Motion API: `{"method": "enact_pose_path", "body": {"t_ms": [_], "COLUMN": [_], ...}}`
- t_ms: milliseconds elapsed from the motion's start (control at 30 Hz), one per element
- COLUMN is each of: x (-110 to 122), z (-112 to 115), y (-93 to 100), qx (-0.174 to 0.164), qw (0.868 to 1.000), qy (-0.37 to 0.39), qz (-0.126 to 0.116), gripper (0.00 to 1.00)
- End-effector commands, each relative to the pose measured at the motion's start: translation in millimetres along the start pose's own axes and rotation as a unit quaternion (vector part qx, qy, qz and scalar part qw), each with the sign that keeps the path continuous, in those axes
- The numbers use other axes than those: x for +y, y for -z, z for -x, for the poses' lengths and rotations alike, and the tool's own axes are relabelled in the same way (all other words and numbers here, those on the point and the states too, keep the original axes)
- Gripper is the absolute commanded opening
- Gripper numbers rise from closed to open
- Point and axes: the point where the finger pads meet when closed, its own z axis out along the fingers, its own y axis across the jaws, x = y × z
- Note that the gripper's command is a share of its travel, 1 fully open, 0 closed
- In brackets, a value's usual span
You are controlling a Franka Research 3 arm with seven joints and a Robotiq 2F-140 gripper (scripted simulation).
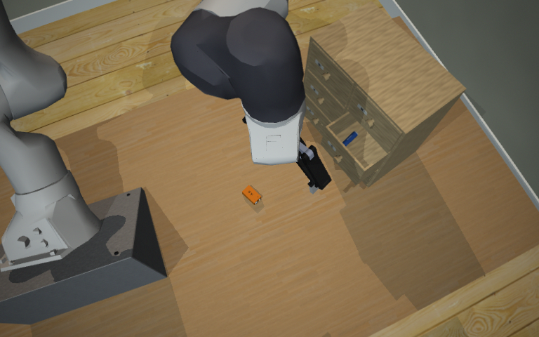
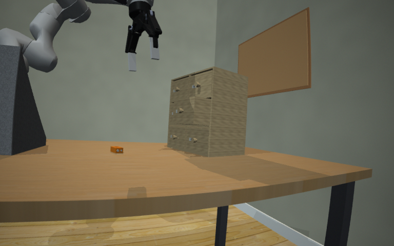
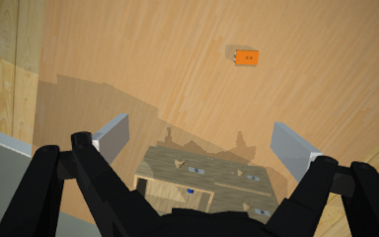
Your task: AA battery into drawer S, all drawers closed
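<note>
The small wooden chest (image 1: 377, 99) stands at the table's far right; it also shows in the exterior view (image 2: 207, 111) and at the bottom of the wrist view (image 3: 212, 185). One middle-row drawer (image 1: 357, 144) is pulled out. A blue AA battery (image 1: 349, 138) lies inside it, and it shows in the wrist view (image 3: 189, 191) too. The other drawers look pushed in. The drawer labels are too small to read. My gripper (image 2: 143, 60) is open and empty, high above the table, left of the chest. In the top view (image 1: 314, 183) my arm mostly hides it. Its fingers point down.
An orange 9 V battery (image 1: 252, 194) lies on the table left of the chest, also seen in the exterior view (image 2: 116, 149) and the wrist view (image 3: 246, 57). My grey base block (image 1: 79, 246) stands at the left. The table's edge runs just behind the chest.
</note>
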Motion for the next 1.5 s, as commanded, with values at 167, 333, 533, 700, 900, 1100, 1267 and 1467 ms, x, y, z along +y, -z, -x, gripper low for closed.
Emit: {"method": "enact_pose_path", "body": {"t_ms": [167,333,533,700,900,1100,1267,1467], "x": [10.0,10.0,10.0,10.0,10.0,10.0,10.0,10.0], "z": [-6.6,-6.6,-6.6,-6.6,-6.6,-6.6,-6.6,-6.6], "y": [-1.9,-1.5,-1.4,-1.4,-1.4,-1.4,-1.4,-1.4], "qx": [0.060,0.065,0.066,0.066,0.066,0.066,0.066,0.066], "qw": [0.995,0.995,0.995,0.995,0.995,0.995,0.995,0.995], "qy": [-0.071,-0.071,-0.071,-0.071,-0.071,-0.071,-0.071,-0.071], "qz": [0.031,0.031,0.031,0.031,0.031,0.031,0.031,0.031], "gripper": [1.00,1.00,1.00,1.00,1.00,1.00,1.00,1.00]}}
